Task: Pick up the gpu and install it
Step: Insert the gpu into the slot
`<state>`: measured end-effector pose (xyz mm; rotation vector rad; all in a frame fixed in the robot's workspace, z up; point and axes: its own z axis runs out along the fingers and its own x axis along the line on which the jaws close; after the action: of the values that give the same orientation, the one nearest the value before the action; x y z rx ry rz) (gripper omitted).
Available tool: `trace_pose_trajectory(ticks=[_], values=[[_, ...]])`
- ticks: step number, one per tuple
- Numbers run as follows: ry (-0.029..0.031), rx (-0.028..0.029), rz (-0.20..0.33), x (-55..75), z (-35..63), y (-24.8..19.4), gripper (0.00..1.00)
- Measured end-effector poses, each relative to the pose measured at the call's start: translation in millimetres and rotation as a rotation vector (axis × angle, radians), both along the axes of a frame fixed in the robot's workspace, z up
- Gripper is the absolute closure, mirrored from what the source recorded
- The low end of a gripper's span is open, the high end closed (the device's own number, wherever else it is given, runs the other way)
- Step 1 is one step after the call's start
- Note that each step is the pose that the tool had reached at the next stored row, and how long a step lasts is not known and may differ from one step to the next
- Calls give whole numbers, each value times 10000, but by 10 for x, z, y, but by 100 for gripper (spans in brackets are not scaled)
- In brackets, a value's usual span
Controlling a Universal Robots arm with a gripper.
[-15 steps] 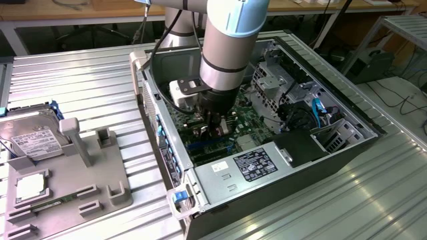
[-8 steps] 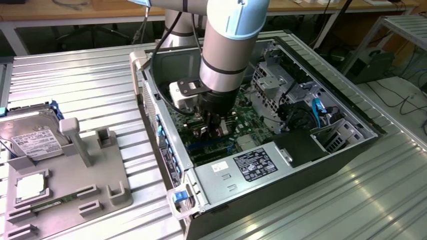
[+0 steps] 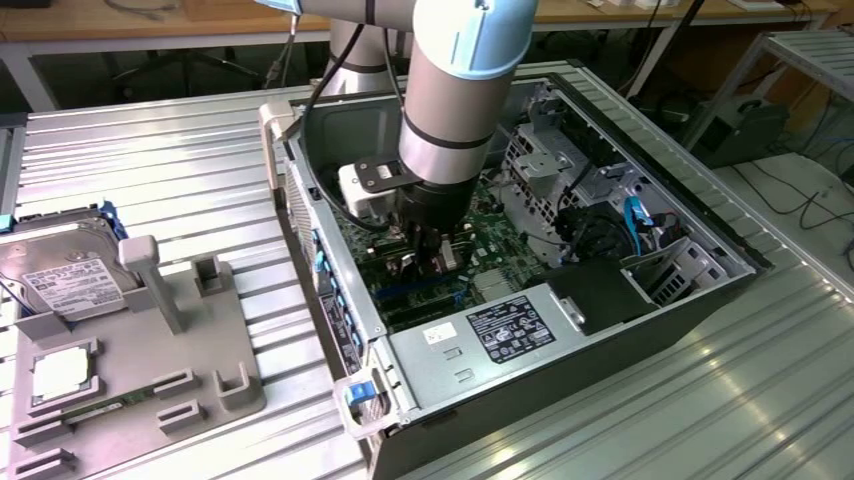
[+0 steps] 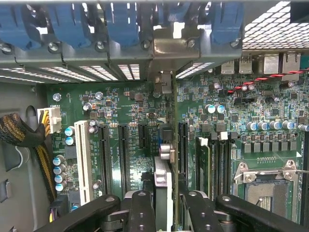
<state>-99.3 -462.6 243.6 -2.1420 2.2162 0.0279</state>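
gpu (image 4: 164,186): thin flat card seen edge-on, silver parts, standing upright over the green motherboard (image 4: 120,104) | gripper (image 4: 169,212): black jointed fingers (image 4: 140,208) partly closed, clamping the card's two faces | ribbed metal case (image 3: 694,300)

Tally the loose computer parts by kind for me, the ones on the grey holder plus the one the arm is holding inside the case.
hard drive: 1
processor chip: 1
memory stick: 1
gpu: 1
Total: 4
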Motion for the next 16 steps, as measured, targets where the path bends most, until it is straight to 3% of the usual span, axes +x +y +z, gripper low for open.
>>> trace_pose_trajectory(ticks=[16], values=[[2, 0, 0, -8, 32, 0, 72]])
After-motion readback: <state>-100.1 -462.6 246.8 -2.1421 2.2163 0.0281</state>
